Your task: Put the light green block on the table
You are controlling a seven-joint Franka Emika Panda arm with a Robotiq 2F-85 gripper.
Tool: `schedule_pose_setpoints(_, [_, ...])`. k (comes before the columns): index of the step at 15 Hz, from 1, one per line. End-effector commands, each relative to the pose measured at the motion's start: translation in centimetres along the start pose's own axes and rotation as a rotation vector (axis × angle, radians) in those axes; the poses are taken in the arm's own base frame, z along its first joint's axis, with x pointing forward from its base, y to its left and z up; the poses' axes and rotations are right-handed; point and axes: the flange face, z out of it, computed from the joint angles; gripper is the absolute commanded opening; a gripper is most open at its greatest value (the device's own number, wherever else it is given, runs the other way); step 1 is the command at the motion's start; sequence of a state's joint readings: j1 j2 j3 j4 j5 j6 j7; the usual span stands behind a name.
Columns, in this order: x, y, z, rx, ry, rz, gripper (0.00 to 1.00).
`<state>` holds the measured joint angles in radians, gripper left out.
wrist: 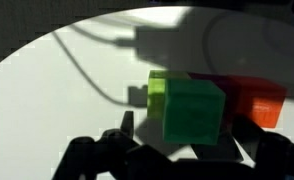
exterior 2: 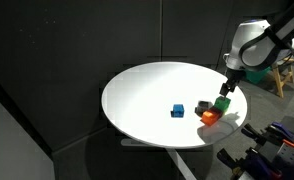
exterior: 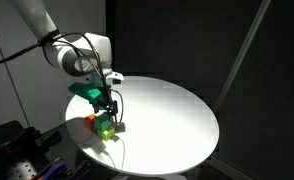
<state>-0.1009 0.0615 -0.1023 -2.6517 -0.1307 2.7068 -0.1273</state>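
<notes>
Wrist view puts the light green block (wrist: 192,110) below the dark fingers (wrist: 95,156) of the gripper (wrist: 187,150), which are open and pinch nothing. It sits near the edge of the table (exterior: 177,110), just beside a red cube (wrist: 259,102); a blue cube (exterior 2: 177,110) lies apart.

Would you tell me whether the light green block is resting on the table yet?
Yes: the light green block sits beside the red cube, and the open gripper is above it.

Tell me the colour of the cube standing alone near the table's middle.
Blue: the lone cube shows best in an exterior view.
</notes>
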Motion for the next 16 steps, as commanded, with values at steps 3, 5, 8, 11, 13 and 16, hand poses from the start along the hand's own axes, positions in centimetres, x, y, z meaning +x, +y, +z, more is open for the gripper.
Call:
schedule_pose_setpoints(3, [0.9,-0.4,0.1,-0.017,0.009,-0.032,1.00])
schedule_pose_setpoints(5, [1.1,-0.7,0.1,-0.019,0.009,-0.038,1.00])
schedule_pose_setpoints(8, [1.2,-1.1,0.1,-0.024,0.008,-0.054,1.00])
schedule_pose_setpoints(11, [1.2,-1.4,0.5,-0.032,0.001,-0.070,1.00])
schedule_pose_setpoints(13, [1.2,-1.5,0.8,-0.038,-0.007,-0.077,1.00])
schedule_pose_setpoints(16, [1.3,-1.3,1.4,-0.044,-0.020,-0.083,1.00])
